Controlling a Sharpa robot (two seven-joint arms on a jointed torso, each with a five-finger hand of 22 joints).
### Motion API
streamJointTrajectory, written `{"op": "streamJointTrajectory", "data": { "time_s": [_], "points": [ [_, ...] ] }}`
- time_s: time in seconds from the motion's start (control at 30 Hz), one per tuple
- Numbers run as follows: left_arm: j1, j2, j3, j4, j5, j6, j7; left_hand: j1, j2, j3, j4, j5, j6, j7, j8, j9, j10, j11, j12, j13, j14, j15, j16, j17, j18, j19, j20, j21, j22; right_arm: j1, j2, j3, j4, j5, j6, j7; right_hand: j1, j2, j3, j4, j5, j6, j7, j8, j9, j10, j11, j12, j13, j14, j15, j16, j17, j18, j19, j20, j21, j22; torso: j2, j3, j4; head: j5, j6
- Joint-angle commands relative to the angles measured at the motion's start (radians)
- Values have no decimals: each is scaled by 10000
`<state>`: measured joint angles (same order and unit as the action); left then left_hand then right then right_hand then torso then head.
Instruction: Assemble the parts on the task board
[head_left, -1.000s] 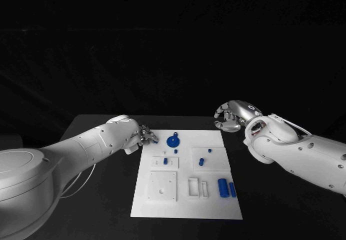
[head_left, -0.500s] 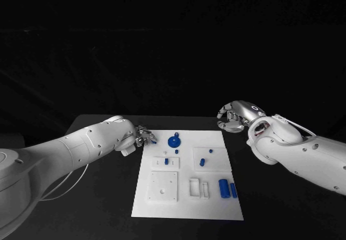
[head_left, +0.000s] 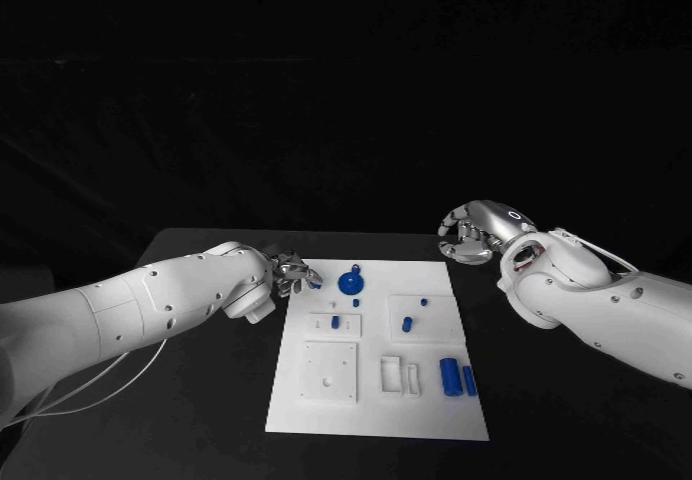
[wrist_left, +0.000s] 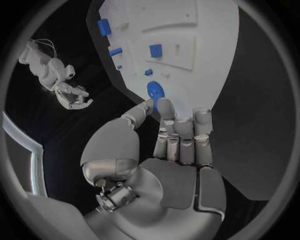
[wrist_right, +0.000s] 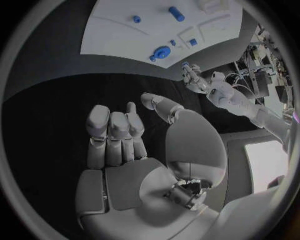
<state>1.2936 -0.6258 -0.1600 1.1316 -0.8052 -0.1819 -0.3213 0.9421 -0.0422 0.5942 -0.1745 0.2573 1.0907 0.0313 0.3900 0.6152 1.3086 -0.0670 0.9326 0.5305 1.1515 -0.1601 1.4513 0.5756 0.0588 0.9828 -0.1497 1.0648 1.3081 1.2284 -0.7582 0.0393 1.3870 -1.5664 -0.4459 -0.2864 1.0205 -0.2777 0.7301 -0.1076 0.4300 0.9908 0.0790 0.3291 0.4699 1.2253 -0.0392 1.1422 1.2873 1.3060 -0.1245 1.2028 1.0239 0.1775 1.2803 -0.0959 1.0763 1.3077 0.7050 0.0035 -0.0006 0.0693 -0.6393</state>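
From where I stand, the left hand (head_left: 290, 271) hangs at the far left corner of the task board (head_left: 378, 405), its white arm reaching in low across the black table (head_left: 202, 400). Its fingers (wrist_left: 181, 135) lie side by side, fairly straight, with the thumb brought in close to them, and a small blue piece (head_left: 313, 283) shows right at the fingertips; whether it is actually pinched there or merely lies behind them, I cannot tell. Just beyond those fingertips, on the far part of the board, sits the round blue disc part (head_left: 351, 283), with a small blue peg (head_left: 353, 302) near it. Moving across, a short blue part (head_left: 335, 322) rests on a raised white block, and nearer the front a larger white square plate (head_left: 329, 371) lies flat. Towards the middle-right a blue pin (head_left: 407, 323) lies slanted inside a marked square, with a tiny blue stud (head_left: 427, 299) beyond it. Close to the front right, two blue cylinders (head_left: 456, 376) lie side by side, just beside a white slotted bracket (head_left: 397, 376). Off the board's far right corner, the right hand (head_left: 469, 237) is raised above the table, well apart from every part, its fingers (wrist_right: 112, 135) curled in towards the palm and holding nothing
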Motion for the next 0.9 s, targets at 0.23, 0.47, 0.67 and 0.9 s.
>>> {"op": "streamJointTrajectory", "data": {
  "time_s": [0.23,0.47,0.67,0.9],
  "points": [
    [-50,-547,-569,1244,-741,-2577,322,50,-231,601,-605,254,907,-200,92,-28,612,-310,64,19,665,-431,121,39,97,296,-1239,194,176,1,-66,3,37,-1,12,122,-46,31,-3,34,43,235,162,-51,16,-465,224,14,-10,95,-7,-47,16,843,7,-89,-59,92,-12,5,37,-5,-38],
    [-171,-737,-822,1789,-1376,-3231,187,120,-417,652,-558,411,1109,-276,144,-41,850,-382,98,37,882,-502,195,72,163,479,-1275,300,164,0,-66,3,3,23,22,148,-55,33,1,43,74,236,162,-51,17,-463,224,15,-10,96,-8,-48,17,842,8,-87,-60,93,-48,22,105,-23,-106],
    [-385,-788,-822,2047,-1658,-3699,106,136,-464,668,-517,449,1170,-296,160,-45,914,-404,108,47,943,-519,220,86,185,532,-1281,331,162,-1,-38,2,-46,39,30,170,-64,35,5,51,105,236,162,-53,18,-471,224,5,-18,96,-8,-49,17,843,8,-87,-62,93,-82,34,128,18,-143],
    [-622,-796,-823,2162,-1747,-3676,1,152,-487,682,-491,474,1200,-307,165,-49,943,-415,118,57,981,-530,236,95,200,566,-1285,354,162,-1,-37,1,-72,52,45,185,-67,35,6,53,126,237,162,-53,19,-474,223,2,-20,96,-8,-50,18,843,8,-86,-63,94,-127,50,162,19,-212]
  ]
}}
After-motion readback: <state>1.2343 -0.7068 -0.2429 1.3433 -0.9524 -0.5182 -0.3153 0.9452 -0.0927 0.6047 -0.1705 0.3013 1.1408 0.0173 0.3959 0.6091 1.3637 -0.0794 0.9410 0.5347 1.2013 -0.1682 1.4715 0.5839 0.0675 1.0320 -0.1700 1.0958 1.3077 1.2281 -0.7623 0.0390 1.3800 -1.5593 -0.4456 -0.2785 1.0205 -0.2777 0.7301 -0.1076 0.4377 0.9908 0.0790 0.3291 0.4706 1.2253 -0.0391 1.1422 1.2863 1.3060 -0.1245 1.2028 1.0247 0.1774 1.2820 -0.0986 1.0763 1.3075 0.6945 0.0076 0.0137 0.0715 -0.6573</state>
